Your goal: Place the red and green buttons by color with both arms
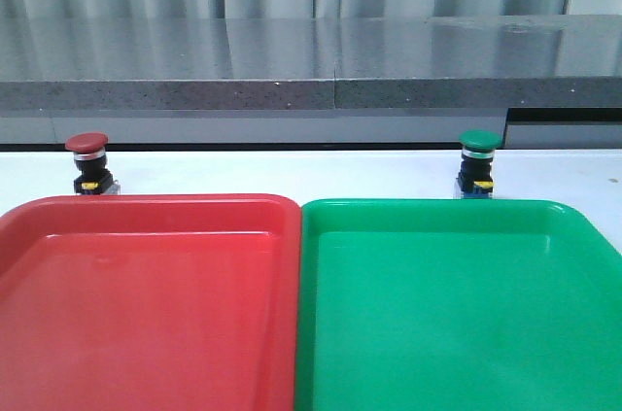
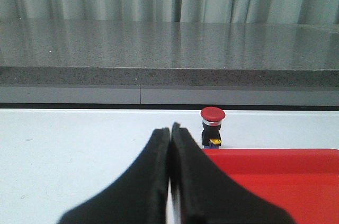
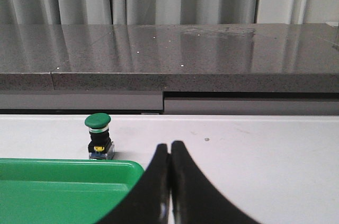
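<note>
The red button (image 1: 87,162) stands upright on the white table just behind the red tray (image 1: 146,294). The green button (image 1: 478,163) stands upright just behind the green tray (image 1: 457,304). Neither gripper shows in the front view. In the left wrist view my left gripper (image 2: 170,128) is shut and empty, short of the red button (image 2: 212,126) and off to its side, near the red tray's corner (image 2: 275,181). In the right wrist view my right gripper (image 3: 169,147) is shut and empty, short of the green button (image 3: 99,135), beside the green tray's corner (image 3: 63,187).
A grey stone ledge (image 1: 311,71) runs along the back of the table, with a curtain behind it. The two trays lie side by side and fill the front of the table. Bare white table lies behind the trays between the two buttons.
</note>
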Motion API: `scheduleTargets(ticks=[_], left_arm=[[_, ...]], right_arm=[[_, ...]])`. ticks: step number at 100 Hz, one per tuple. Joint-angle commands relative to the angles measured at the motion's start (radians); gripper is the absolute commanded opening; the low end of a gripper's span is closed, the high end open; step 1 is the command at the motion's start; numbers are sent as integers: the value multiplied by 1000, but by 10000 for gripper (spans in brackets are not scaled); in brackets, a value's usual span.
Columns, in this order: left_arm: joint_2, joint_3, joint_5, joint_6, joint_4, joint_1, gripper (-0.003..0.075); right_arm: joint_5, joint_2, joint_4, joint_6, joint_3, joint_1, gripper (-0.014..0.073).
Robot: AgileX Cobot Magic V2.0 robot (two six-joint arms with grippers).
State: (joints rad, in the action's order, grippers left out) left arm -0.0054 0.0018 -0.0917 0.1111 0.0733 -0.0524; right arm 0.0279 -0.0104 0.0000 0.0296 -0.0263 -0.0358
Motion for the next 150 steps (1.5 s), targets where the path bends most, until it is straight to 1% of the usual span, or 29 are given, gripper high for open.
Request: scheduleTargets(ticks=[1,13,22,40,54,61,68,77,103,110,114,116,117,119,121,124,125,126,129,131,133,135,136,141,143,150], left_arm=[[-23,26,73,6,-25,3,-19],[19,-35,65,6,-115,3,-19],[82,-115,21,6,-120,3,-19],[300,-383,-277,6,-120,3,-19],[462,-590,-461,6,-120,3,-19],[531,-676,-525,6,-120,3,-19],[588,-744,-565,6,-120,3,-19],[646,-794,-579,6,-120,3,-20],[711,-804,-595,3,-116,3,-12],[713,-804,-598,-11,-114,3,40],[713,-804,-598,-40,-114,3,100],[713,-804,-598,-55,-114,3,152],[713,-804,-598,-59,-114,3,152],[713,-804,-598,-69,-114,3,198],[713,-804,-598,-72,-114,3,267],[713,-804,-598,-72,-114,3,324],[713,-804,-598,-72,-114,3,363],[713,-804,-598,-72,-114,3,383],[713,-804,-598,-72,-114,3,480],[713,-804,-598,-70,-114,3,517],[713,-804,-598,-67,-117,3,582],[713,-804,-598,-65,-117,3,610],[713,-804,-598,-65,-117,3,636],[713,-804,-601,-62,-117,3,699],[713,-804,-606,-62,-117,3,707],[714,-804,-606,-62,-117,3,683]], right_arm=[[-87,-17,-11,0,14,-4,-67],[-87,-17,-11,0,14,-4,-67],[-87,-17,-11,0,14,-4,-67],[-87,-17,-11,0,14,-4,-67],[-87,-17,-11,0,14,-4,-67],[-87,-17,-11,0,14,-4,-67],[-87,-17,-11,0,14,-4,-67],[-87,-17,-11,0,14,-4,-67],[-87,-17,-11,0,14,-4,-67],[-87,-17,-11,0,14,-4,-67],[-87,-17,-11,0,14,-4,-67],[-87,-17,-11,0,14,-4,-67],[-87,-17,-11,0,14,-4,-67],[-87,-17,-11,0,14,-4,-67],[-87,-17,-11,0,14,-4,-67],[-87,-17,-11,0,14,-4,-67],[-87,-17,-11,0,14,-4,-67],[-87,-17,-11,0,14,-4,-67],[-87,-17,-11,0,14,-4,-67],[-87,-17,-11,0,14,-4,-67],[-87,-17,-11,0,14,-4,-67],[-87,-17,-11,0,14,-4,-67],[-87,-17,-11,0,14,-4,-67],[-87,-17,-11,0,14,-4,-67],[-87,-17,-11,0,14,-4,-67],[-87,-17,-11,0,14,-4,-67]])
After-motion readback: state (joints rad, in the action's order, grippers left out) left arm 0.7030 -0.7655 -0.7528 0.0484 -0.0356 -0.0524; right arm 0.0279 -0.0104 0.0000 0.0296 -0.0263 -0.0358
